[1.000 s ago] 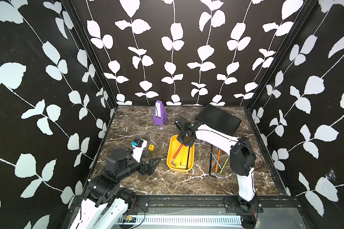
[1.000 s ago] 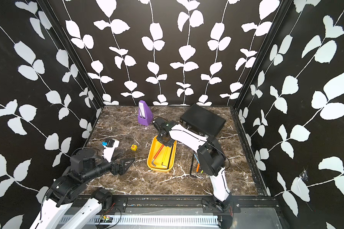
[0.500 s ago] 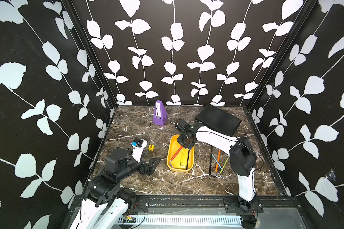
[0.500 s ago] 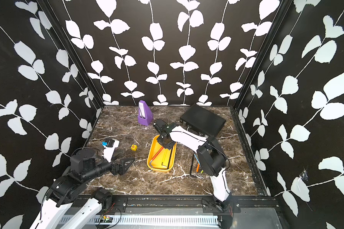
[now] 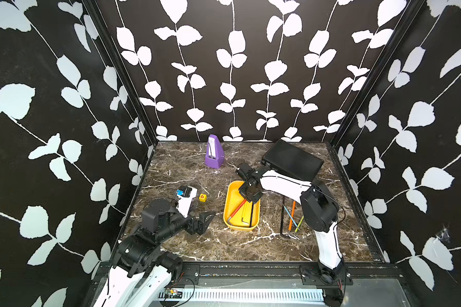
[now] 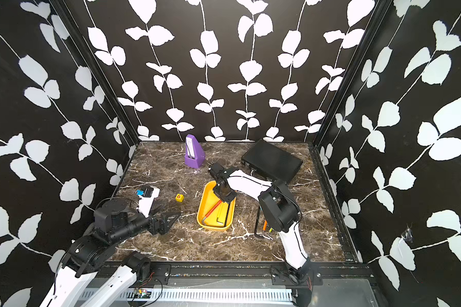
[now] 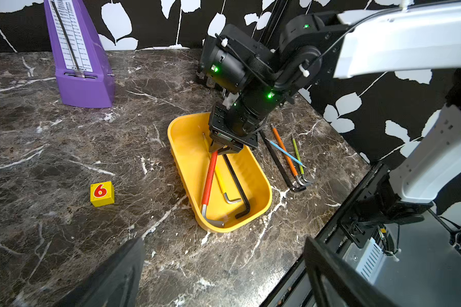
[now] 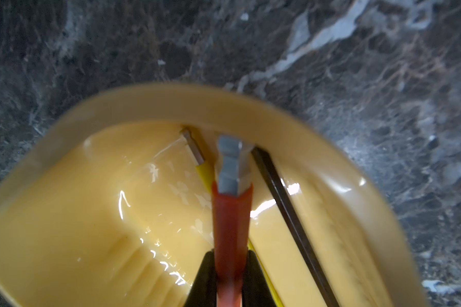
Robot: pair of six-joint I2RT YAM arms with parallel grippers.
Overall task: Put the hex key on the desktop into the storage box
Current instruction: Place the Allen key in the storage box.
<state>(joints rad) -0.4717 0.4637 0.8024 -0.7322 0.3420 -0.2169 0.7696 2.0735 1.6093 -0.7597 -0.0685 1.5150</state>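
Right gripper is over the far end of the storage box, jaws pinched narrow on the red hex key. The wrist view shows both fingers tight on the red sleeve, with the bare grey tip poking out toward the box's far wall.

The relation that matters is this: the key hangs from the gripper with its long axis running down the length of the box, sloping to the near end, where the bent foot sits low inside the wall. I can't tell if the foot is touching the floor. Everything is inside the rim, so I judge a small drop and a release should do it.

A yellow-sleeved key and a black key already lie in the box, roughly parallel to the red one.

The loose keys lie on the desktop, just beside the box's long wall on the right arm's side.

Left gripper sits well apart from the box, fingers spread wide and empty, so the right arm is the nearer one.
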